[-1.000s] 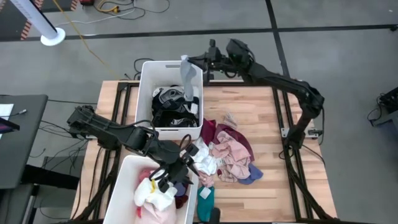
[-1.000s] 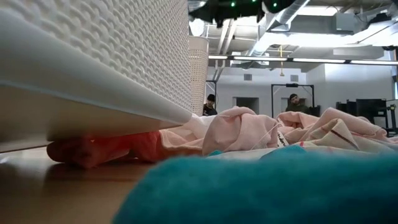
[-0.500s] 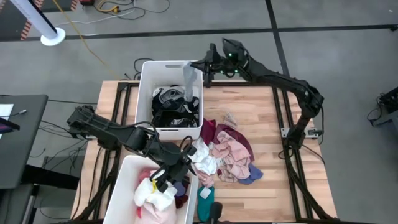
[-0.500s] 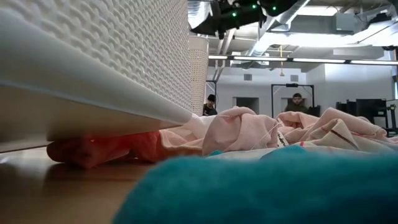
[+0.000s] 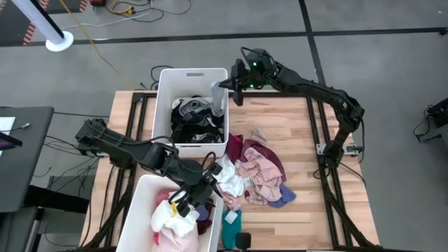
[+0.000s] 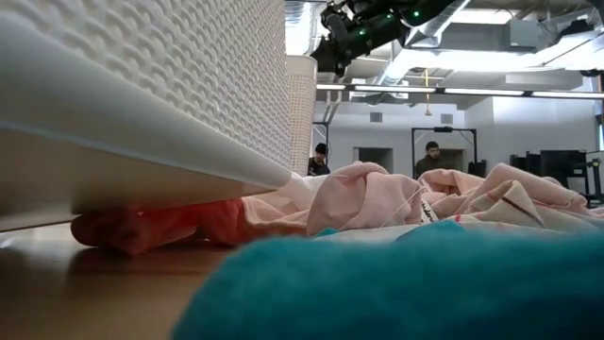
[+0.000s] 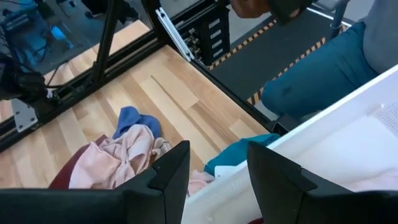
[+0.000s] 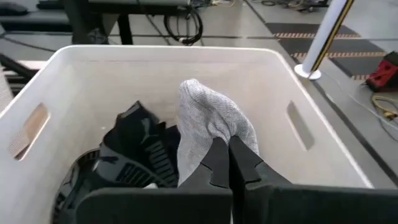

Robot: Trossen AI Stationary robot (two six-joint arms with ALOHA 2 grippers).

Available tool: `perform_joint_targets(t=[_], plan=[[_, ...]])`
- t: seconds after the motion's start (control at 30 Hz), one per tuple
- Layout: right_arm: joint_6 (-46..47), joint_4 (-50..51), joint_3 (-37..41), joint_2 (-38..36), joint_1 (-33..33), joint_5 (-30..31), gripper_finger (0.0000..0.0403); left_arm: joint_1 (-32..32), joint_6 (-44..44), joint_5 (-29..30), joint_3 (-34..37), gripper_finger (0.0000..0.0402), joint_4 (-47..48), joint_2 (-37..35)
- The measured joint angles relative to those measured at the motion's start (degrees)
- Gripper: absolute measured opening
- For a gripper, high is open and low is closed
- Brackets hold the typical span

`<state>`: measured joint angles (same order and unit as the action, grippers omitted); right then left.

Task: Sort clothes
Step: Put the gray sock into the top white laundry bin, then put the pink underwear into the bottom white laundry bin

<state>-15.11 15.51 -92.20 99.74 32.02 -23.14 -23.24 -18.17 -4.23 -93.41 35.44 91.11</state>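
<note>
Your wooden desk (image 5: 294, 119) sits on a black frame over a grey floor, with cables trailing at 11 o'clock. Nearest you at 6 o'clock, a teal garment (image 6: 396, 288) fills the low view's foreground, and the near white bin (image 5: 143, 203) at 7 o'clock holds white and pink clothes. Your left end effector (image 5: 199, 192) hovers at that bin's right rim, its fingers (image 7: 171, 168) parted with nothing between them. Just right of it, the loose pile of clothes (image 5: 255, 171), pink, maroon, white and blue, lies at desk centre. Farther off, at 11 o'clock, the far white bin (image 5: 168, 80) holds black and white garments. Your right end effector (image 5: 229, 85) hangs over that bin's right edge, clamped on a grey sock (image 8: 208, 127) that dangles into it.

Only the low view shows the room: ceiling ducts, strip lights and two people (image 6: 431, 156) standing far back. The right wrist view shows up close the printed black garment (image 8: 140, 155) beneath the sock.
</note>
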Motion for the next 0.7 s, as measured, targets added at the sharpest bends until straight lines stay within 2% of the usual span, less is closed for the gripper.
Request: perform_joint_targets(t=[0.17, 0.27, 0.7], plan=[[0.0, 3.0, 0.0, 0.0, -0.2, -0.1, 0.0002, 0.0, -0.1, 0.0, 0.0, 0.0155, -1.1, 0.0], [0.3, 5.3, 0.0, 0.0, -0.1, 0.5, 0.0019, 0.0, -0.6, 0.0, 0.0, 0.0155, -2.2, 0.0], [0.3, 8.4, 0.0, -0.1, -2.8, 0.5, 0.0174, 0.0, -2.0, 0.0, 0.0, 0.0155, -3.9, 0.0]])
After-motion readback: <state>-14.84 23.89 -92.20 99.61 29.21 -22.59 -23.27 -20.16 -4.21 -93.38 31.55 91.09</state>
